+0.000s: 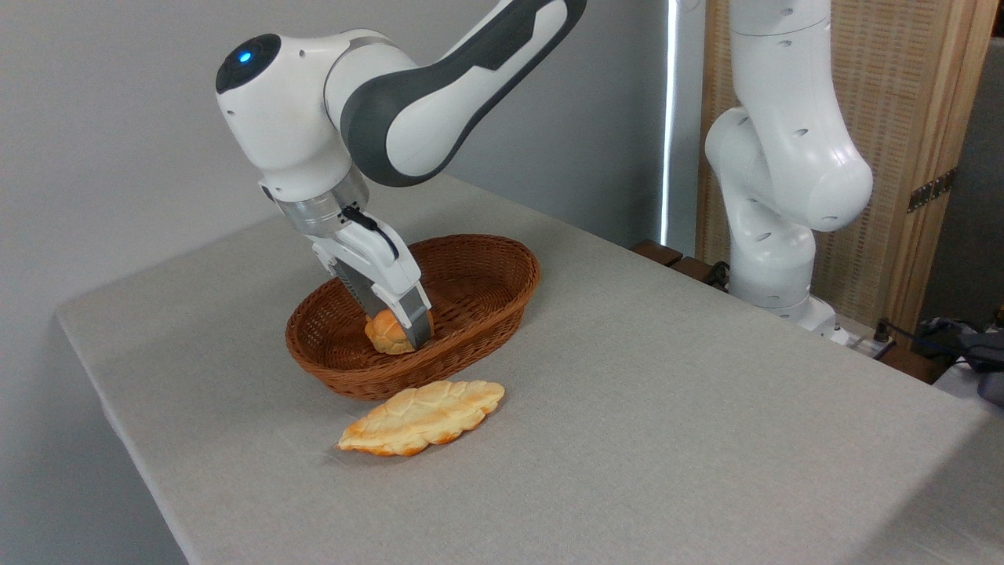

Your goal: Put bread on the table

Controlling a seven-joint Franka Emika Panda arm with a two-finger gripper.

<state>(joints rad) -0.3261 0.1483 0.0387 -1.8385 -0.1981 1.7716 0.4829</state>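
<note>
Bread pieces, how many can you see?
2. A small round bun sits in the wicker basket, between the pincer fingers. A long flat loaf lies on the table in front of the basket. None looks hidden.

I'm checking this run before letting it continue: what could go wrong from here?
The claw is open around the bun, low inside the basket, and with a poor grip the bun might slip out on lifting.

Coming out towards the table, claw or bun might catch the near rim and drag the basket.

The flat loaf lies just in front of the basket, so a close set-down could land on it.
</note>
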